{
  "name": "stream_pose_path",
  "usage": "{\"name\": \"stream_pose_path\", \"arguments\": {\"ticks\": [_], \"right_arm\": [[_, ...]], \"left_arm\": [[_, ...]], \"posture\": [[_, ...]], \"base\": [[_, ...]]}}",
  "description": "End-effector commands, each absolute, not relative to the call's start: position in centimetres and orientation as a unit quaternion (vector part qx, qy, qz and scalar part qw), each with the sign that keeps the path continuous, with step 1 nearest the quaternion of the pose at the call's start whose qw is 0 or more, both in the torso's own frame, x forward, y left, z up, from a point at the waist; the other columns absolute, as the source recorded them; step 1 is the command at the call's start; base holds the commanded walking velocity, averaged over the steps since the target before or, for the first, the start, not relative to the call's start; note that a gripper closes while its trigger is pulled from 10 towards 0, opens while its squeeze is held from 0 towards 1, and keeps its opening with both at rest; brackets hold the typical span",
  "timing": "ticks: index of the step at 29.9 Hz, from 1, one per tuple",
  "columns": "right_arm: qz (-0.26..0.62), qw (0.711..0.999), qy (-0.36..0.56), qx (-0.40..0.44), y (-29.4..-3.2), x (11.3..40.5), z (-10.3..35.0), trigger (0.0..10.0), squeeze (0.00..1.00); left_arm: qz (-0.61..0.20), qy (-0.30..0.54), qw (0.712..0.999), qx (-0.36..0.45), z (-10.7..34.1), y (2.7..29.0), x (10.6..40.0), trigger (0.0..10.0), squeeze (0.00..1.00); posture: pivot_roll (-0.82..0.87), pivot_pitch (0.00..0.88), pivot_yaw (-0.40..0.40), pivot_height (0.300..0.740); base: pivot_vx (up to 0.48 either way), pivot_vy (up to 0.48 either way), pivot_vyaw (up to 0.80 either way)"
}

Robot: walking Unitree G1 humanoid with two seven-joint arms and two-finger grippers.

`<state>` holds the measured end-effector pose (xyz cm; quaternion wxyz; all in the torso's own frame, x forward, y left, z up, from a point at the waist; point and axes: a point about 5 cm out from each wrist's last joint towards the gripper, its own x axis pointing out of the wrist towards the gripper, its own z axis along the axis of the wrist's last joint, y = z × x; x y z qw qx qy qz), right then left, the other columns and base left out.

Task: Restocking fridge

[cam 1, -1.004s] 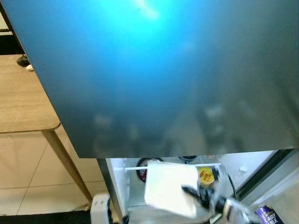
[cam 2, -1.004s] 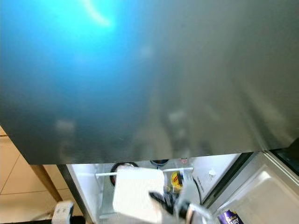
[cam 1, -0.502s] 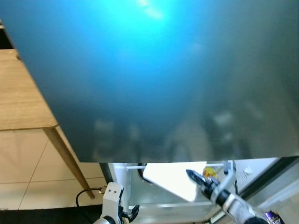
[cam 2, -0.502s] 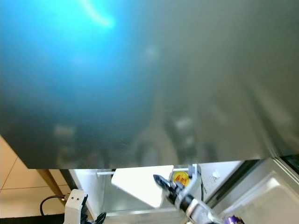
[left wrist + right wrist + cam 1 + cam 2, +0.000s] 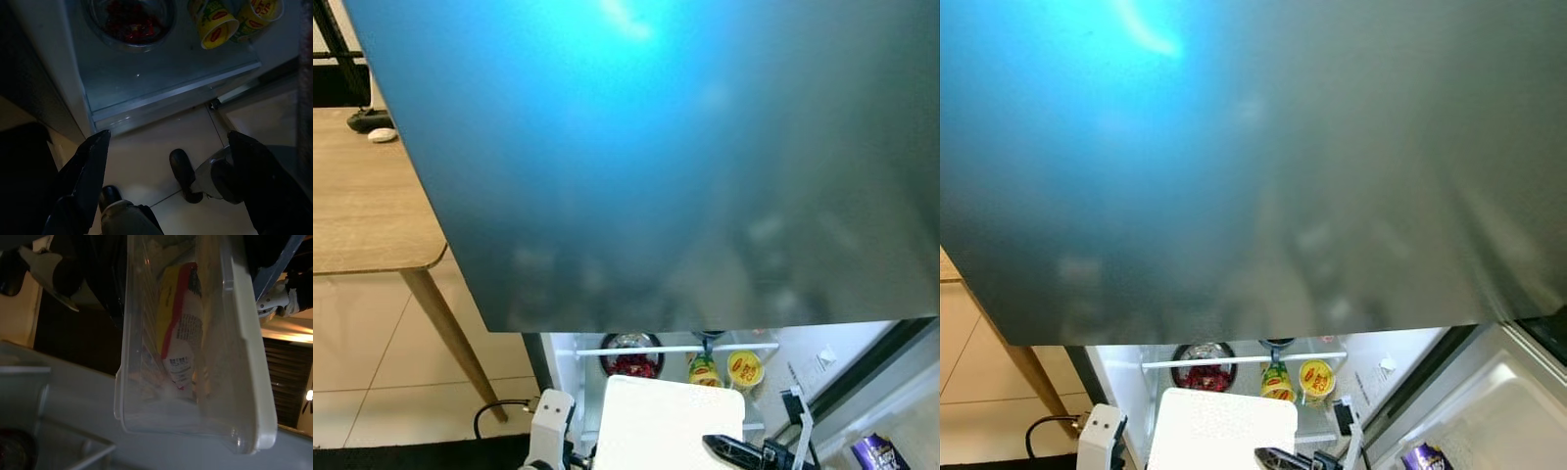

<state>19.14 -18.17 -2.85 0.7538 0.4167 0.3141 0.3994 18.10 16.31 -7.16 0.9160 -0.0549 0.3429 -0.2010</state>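
One clear white-lidded container [image 5: 195, 347], a yellow-red packet [image 5: 181, 328] inside, sits clamped in the right gripper [image 5: 729, 448]; left gripper [image 5: 166, 161] jaws wide.

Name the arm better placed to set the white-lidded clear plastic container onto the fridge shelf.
Right. The right gripper already holds the white-lidded clear plastic container before the fridge shelf; the left gripper is open, holding nothing.

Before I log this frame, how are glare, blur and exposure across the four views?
Eye views: fridge door fills most of the frame, soft, with cyan glare up top. Left wrist view: dim, left gripper fingers dark. Right wrist view: underexposed, clear container readable.
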Motion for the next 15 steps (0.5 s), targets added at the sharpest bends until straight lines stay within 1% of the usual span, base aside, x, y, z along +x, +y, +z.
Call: {"name": "stream_pose_path", "arguments": {"ticks": [1, 3, 4, 6, 8, 10, 11, 13, 15], "right_arm": [[0.41, 0.757, 0.277, 0.427, -17.9, 20.5, -1.8, 10.0, 0.0], [0.391, 0.767, 0.249, 0.444, -17.6, 21.9, -1.0, 10.0, 0.0], [0.391, 0.767, 0.249, 0.444, -17.6, 21.9, -1.0, 10.0, 0.0], [0.375, 0.767, 0.213, 0.475, -17.7, 22.8, -0.2, 10.0, 0.0], [0.37, 0.766, 0.201, 0.485, -17.8, 23.0, 0.0, 10.0, 0.0], [0.346, 0.771, 0.176, 0.505, -18.5, 23.2, 0.2, 10.0, 0.0], [0.306, 0.777, 0.153, 0.528, -19.6, 23.3, 0.2, 10.0, 0.0], [0.263, 0.779, 0.121, 0.556, -20.8, 23.1, 0.1, 10.0, 0.0], [0.253, 0.778, 0.11, 0.564, -21.2, 23.0, 0.1, 10.0, 0.0]], "left_arm": [[-0.21, 0.346, 0.913, -0.05, -7.3, 16.0, 17.9, 10.0, 0.0], [-0.212, 0.343, 0.914, -0.049, -7.2, 15.9, 18.0, 10.0, 0.0], [-0.212, 0.343, 0.914, -0.049, -7.2, 15.9, 18.0, 10.0, 0.0], [-0.214, 0.341, 0.914, -0.048, -7.2, 15.8, 18.1, 10.0, 0.0], [-0.214, 0.341, 0.914, -0.048, -7.2, 15.8, 18.1, 10.0, 0.0], [-0.216, 0.341, 0.914, -0.046, -7.2, 15.8, 18.0, 10.0, 0.0], [-0.215, 0.341, 0.914, -0.046, -7.2, 15.8, 18.0, 10.0, 0.0], [-0.214, 0.341, 0.914, -0.045, -7.2, 15.9, 18.0, 10.0, 0.0], [-0.213, 0.341, 0.915, -0.045, -7.2, 15.9, 18.0, 10.0, 0.0]], "posture": [[-0.09, 0.0, -0.067, 0.74], [-0.09, 0.0, -0.067, 0.74], [-0.09, 0.0, -0.067, 0.74], [-0.09, 0.0, -0.066, 0.74], [-0.09, 0.0, -0.066, 0.74], [-0.09, 0.0, -0.067, 0.74], [-0.09, 0.0, -0.067, 0.74], [-0.09, 0.0, -0.067, 0.74], [-0.09, 0.0, -0.067, 0.74]], "base": [[0.0, 0.0, 0.0], [0.0, 0.0, 0.0], [0.0, 0.0, 0.0], [0.0, 0.0, 0.0], [0.0, 0.0, 0.0], [0.0, 0.0, 0.0], [0.0, 0.0, 0.0], [0.0, 0.0, 0.0], [0.0, 0.0, 0.0]]}}
